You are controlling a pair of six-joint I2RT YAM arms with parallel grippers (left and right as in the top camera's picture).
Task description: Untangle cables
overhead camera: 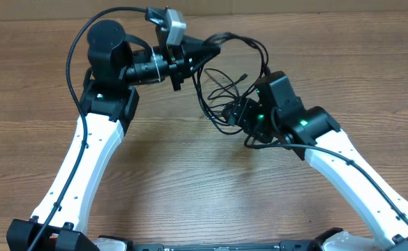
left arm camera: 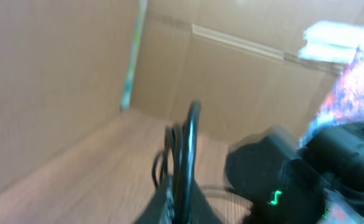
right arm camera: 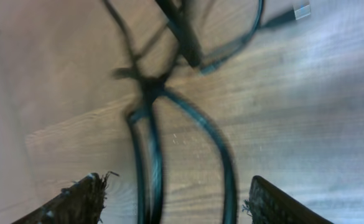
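Observation:
The cables [overhead camera: 221, 82] are thin black cords looped in a tangle on the wooden table, between the two arms. My left gripper [overhead camera: 209, 50] is shut on several strands and holds them lifted at the tangle's upper left. In the left wrist view those strands rise straight out of the shut left gripper [left arm camera: 180, 193]. My right gripper [overhead camera: 233, 111] sits low over the tangle's lower right. In the right wrist view it [right arm camera: 178, 202] stands open; three cable strands [right arm camera: 152, 155] run between the fingers [right arm camera: 76, 202] without being pinched. A plug [right arm camera: 297, 10] lies at the top right.
A cardboard wall [left arm camera: 231, 81] stands behind the table. The right arm's black wrist [left arm camera: 331, 168] shows close beside the left gripper. Thicker black arm wiring [overhead camera: 85, 35] arcs over the left arm. Bare wood [overhead camera: 204, 188] lies between the two arm bases.

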